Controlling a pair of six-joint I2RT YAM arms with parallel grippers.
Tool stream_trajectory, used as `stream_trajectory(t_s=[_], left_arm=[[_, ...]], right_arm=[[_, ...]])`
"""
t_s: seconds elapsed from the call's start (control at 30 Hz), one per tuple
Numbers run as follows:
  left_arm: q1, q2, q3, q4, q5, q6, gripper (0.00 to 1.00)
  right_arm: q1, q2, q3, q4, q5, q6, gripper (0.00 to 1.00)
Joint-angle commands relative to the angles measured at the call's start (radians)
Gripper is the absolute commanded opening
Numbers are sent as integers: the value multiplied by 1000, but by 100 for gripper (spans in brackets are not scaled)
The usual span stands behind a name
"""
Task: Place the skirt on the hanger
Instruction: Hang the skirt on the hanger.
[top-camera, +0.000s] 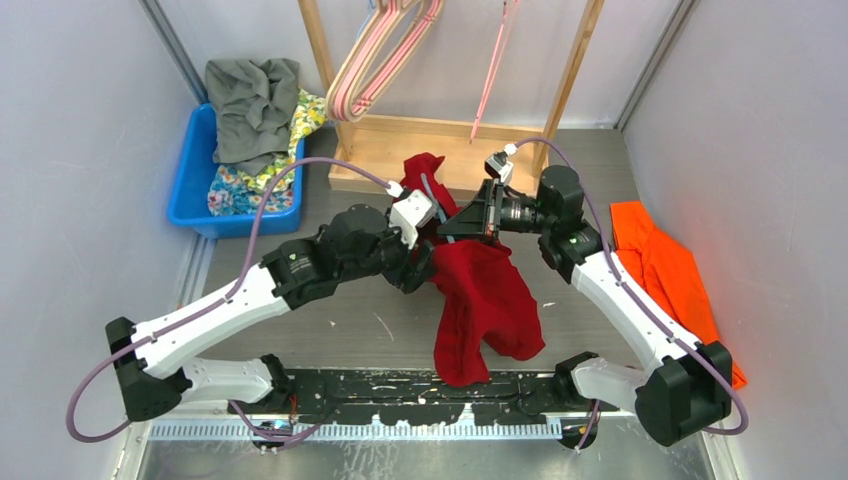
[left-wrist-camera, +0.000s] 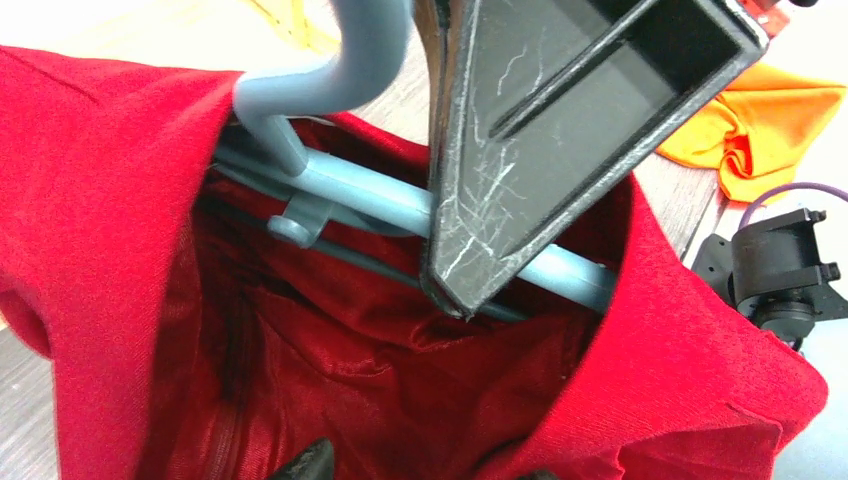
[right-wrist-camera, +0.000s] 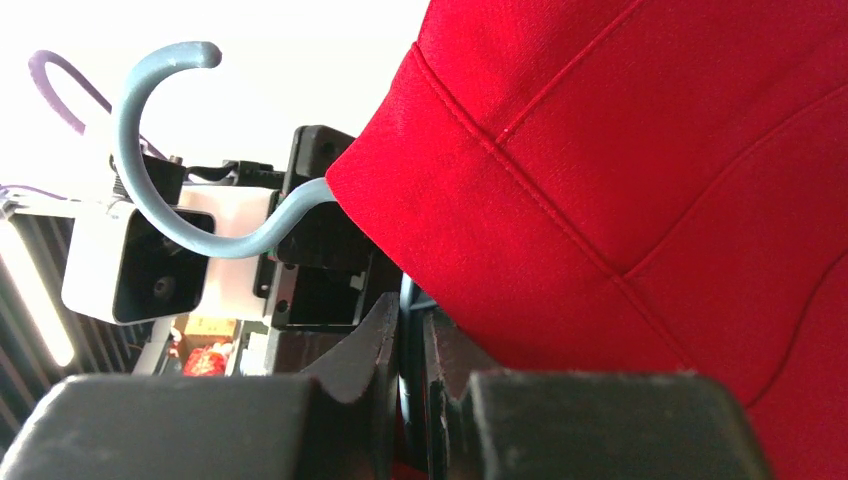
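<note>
The red skirt (top-camera: 480, 290), draped over the grey-blue hanger (left-wrist-camera: 330, 190) above the tabletop (top-camera: 350, 320), is supported by the right pincer (right-wrist-camera: 410, 350) clamped on the hanger, and its waistband should be drawn level by the left pincer (left-wrist-camera: 425, 468), shown spread wide.

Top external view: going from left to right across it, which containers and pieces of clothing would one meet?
blue bin → red skirt → orange cloth
</note>
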Motion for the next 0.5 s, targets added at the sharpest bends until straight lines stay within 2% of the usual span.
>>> stream_trajectory(t_s=[0.0, 0.1, 0.13, 0.47], left_arm=[[25, 20, 63, 73, 105, 33, 49], [64, 19, 69, 73, 109, 20, 6], [79, 13, 66, 78, 101, 10, 0], [245, -16, 63, 38, 42, -36, 0]], right_arm=[[-24, -52, 64, 128, -58, 31, 1], [-34, -66, 59, 127, -67, 38, 1], [-38, -69, 55, 128, -71, 41, 1], [-64, -111, 39, 137, -87, 68, 1]])
